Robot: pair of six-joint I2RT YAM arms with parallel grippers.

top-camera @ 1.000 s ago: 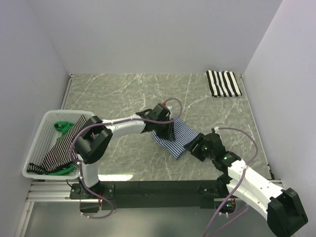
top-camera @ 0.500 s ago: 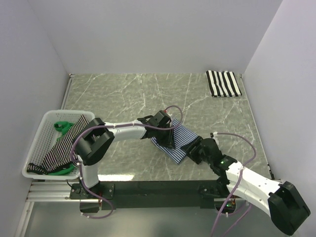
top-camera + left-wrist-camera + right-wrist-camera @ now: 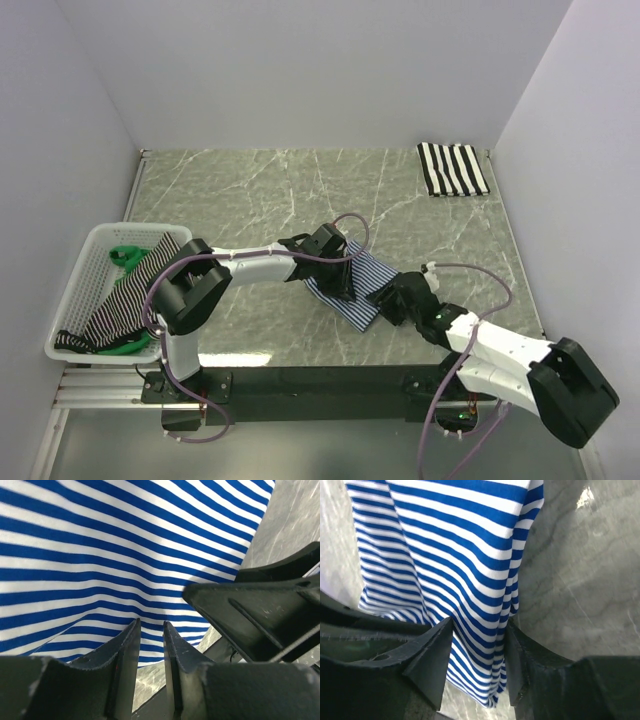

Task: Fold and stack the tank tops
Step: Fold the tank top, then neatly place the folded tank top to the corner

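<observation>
**A robot lab's test cell**

This is a robotics lab cell, not a lived-in room. A left arm [image 3: 250,262] and a right arm [image 3: 500,350] are bolted to a black base bar [image 3: 320,380] at the near edge of a marble-patterned bench [image 3: 250,190], with purple cables looping off them. Plain white walls [image 3: 300,70] box the bench in on three sides. The few goods look staged: a white mesh basket [image 3: 72,290] of clothes and a striped tank top [image 3: 374,269].

Top view: high above the near edge, looking down over the whole bench [image 3: 250,190].
Left wrist view: very near, past the left claw [image 3: 151,625] onto the blue-striped tank top [image 3: 100,555].
Right wrist view: equally near, past the right claw [image 3: 480,625].
Shared: all three show that top.
</observation>
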